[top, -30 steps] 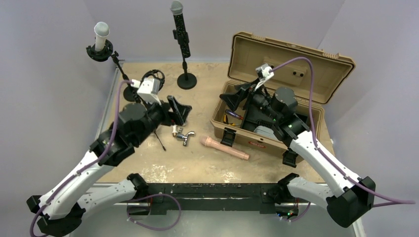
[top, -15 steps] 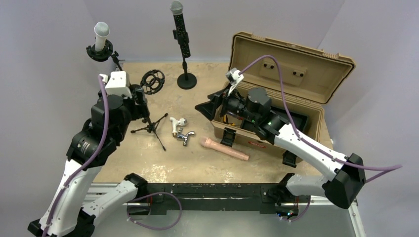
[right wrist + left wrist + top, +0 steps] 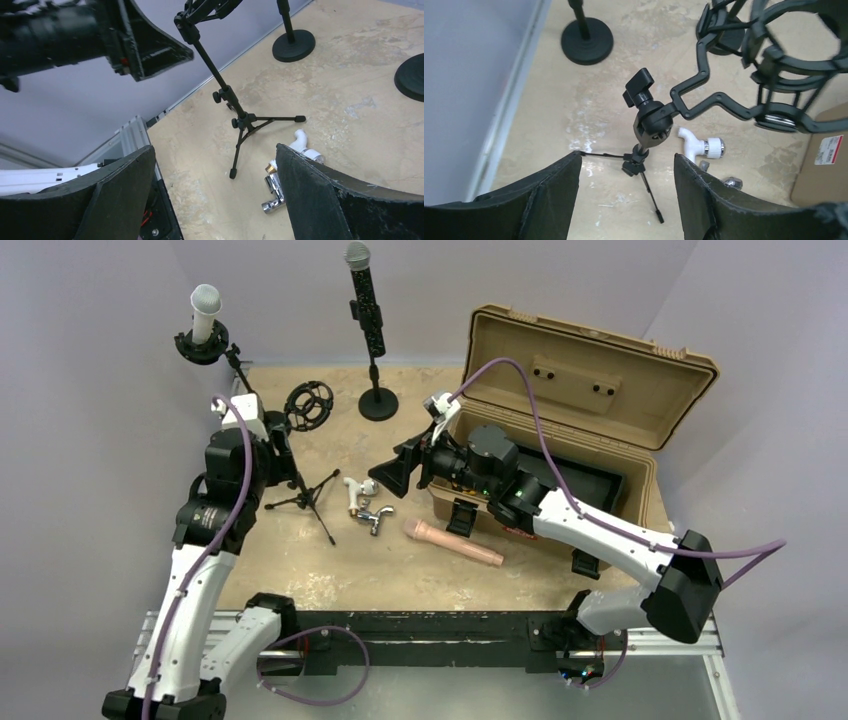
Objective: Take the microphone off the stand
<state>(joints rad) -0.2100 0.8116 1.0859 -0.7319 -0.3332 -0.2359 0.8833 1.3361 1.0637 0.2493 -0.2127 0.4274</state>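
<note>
The white-headed microphone (image 3: pixel 205 310) stands upright in its ring holder in the upper left of the top view. A black microphone (image 3: pixel 365 302) stands in its clip at the top middle. A pink microphone (image 3: pixel 454 542) lies flat on the table (image 3: pixel 420 580), low in the middle, free of any stand. I cannot tell for sure which one the task means. I judge it is the white-headed one, because it is the nearest to my left claw.

My left claw (image 3: pixel 284 445) is released and holds nothing. In its wrist view the two pads (image 3: pixel 549 200) stand apart. The swivel joint of the tripod stand (image 3: pixel 651 125) shows between them, but beyond the tips and not touched. The ring mount (image 3: pixel 794 75) of this tripod is empty. My right claw (image 3: pixel 398 472) is also spread wide and empty. It is in the middle of the frame, just left of the open case (image 3: pixel 590 370), and points toward the tripod.

To do the step well, I think I should take the microphone on its body under the head, not on the grille. Then I should draw it straight up along its own axis. The stand looks tall and light, so the other claw should steady the pole; otherwise it can tip.
</note>
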